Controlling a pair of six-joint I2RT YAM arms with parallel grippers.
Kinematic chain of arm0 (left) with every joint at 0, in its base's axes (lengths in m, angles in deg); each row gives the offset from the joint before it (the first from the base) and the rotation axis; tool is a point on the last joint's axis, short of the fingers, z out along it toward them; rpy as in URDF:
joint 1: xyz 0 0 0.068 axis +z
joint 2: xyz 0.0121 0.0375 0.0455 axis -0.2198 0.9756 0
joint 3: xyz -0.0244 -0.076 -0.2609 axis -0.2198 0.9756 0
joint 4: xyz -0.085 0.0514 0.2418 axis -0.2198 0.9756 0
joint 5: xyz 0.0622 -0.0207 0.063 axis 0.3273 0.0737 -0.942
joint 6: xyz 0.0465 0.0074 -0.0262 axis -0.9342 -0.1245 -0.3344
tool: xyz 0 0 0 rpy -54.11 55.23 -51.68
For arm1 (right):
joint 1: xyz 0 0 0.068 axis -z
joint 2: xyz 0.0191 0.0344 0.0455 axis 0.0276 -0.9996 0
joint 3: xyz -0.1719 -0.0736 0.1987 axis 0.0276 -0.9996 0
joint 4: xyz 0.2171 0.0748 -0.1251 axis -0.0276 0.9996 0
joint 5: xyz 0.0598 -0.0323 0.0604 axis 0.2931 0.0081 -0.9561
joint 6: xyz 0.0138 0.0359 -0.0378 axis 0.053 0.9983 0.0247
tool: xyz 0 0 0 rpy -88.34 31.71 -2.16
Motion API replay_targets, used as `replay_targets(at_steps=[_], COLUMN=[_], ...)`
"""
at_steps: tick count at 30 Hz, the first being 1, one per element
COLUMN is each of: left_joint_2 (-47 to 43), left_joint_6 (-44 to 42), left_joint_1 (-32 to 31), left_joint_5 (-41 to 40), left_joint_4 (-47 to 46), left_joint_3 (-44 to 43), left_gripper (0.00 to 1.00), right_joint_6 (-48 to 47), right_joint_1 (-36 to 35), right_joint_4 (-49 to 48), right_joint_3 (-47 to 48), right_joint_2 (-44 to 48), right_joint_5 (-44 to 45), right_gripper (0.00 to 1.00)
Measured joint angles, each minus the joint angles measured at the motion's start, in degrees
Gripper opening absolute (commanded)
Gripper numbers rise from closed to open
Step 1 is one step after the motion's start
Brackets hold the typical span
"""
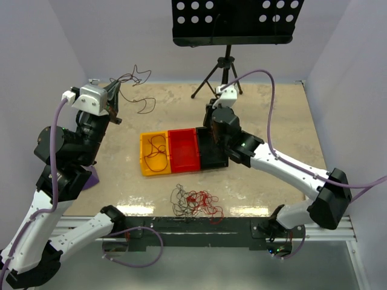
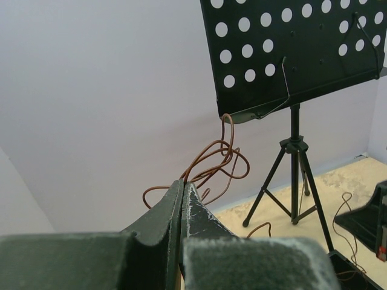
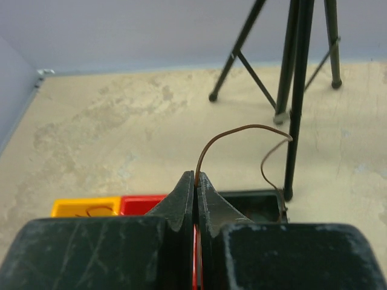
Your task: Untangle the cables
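A tangle of red and dark cables [image 1: 196, 202] lies on the table near the front edge. My left gripper [image 1: 115, 101] is raised at the back left and shut on a brown cable [image 1: 138, 77] whose loops hang in the air. In the left wrist view the jaws [image 2: 183, 183] are closed with that curly brown cable [image 2: 221, 158] coming out of the tips. My right gripper [image 1: 213, 124] is over the black bin [image 1: 213, 158]. It is shut [image 3: 196, 175] on a thin brown cable [image 3: 242, 127] that arcs up and down to the bin [image 3: 257, 202].
Three joined bins sit mid-table: yellow [image 1: 145, 164] with a brown cable inside, red [image 1: 183, 163], and black. A black music stand [image 1: 233, 24] on a tripod [image 1: 224, 72] stands at the back. White walls close in the left, right and back. A purple object [image 1: 92, 179] lies by the left arm.
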Motion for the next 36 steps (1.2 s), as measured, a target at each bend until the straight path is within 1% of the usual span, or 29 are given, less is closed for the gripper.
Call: replay_targets(at_steps=[5,11,14,18,22,25,30,31,33,34,36], left_joint_2=[-0.2,-0.1,0.0,0.1,0.1,0.1,0.1,0.1,0.1,0.1,0.2], left_joint_6=[0.0,0.0,0.0,0.0,0.0,0.0,0.0,0.0,0.1,0.1,0.1], left_joint_1=[0.0,0.0,0.0,0.0,0.0,0.0,0.0,0.0,0.0,0.0,0.0], left_joint_5=[0.3,0.5,0.7,0.6,0.7,0.6,0.7,0.8,0.9,1.0,1.3], left_joint_4=[-0.4,-0.5,-0.5,-0.5,-0.5,-0.5,-0.5,-0.5,-0.7,-0.8,-0.8], left_joint_3=[0.9,1.1,1.1,1.1,1.1,1.1,1.1,1.1,1.4,1.5,1.8], left_gripper=[0.00,0.00,0.00,0.00,0.00,0.00,0.00,0.00,0.00,0.00,0.00], right_joint_6=[3.7,6.9,8.0,8.8,9.9,11.0,12.2,12.3,12.4,12.3,12.3], right_joint_1=[0.0,0.0,0.5,2.0,3.2,4.2,7.3,8.1,9.4,9.8,10.2], right_joint_4=[1.0,1.9,1.7,1.7,1.7,1.6,-0.4,-0.6,-0.5,-0.5,-0.5], right_joint_3=[-8.3,-10.2,-10.0,-8.9,-8.2,-8.2,-9.3,-9.6,-9.8,-9.8,-9.8], right_joint_2=[2.8,2.4,-1.2,-8.8,-14.4,-16.3,-16.6,-16.6,-16.6,-16.6,-16.6], right_joint_5=[-0.3,-1.7,-3.5,-9.1,-14.1,-17.1,-21.6,-22.6,-24.0,-24.3,-25.2], right_gripper=[0.00,0.00,0.00,0.00,0.00,0.00,0.00,0.05,0.12,0.17,0.32])
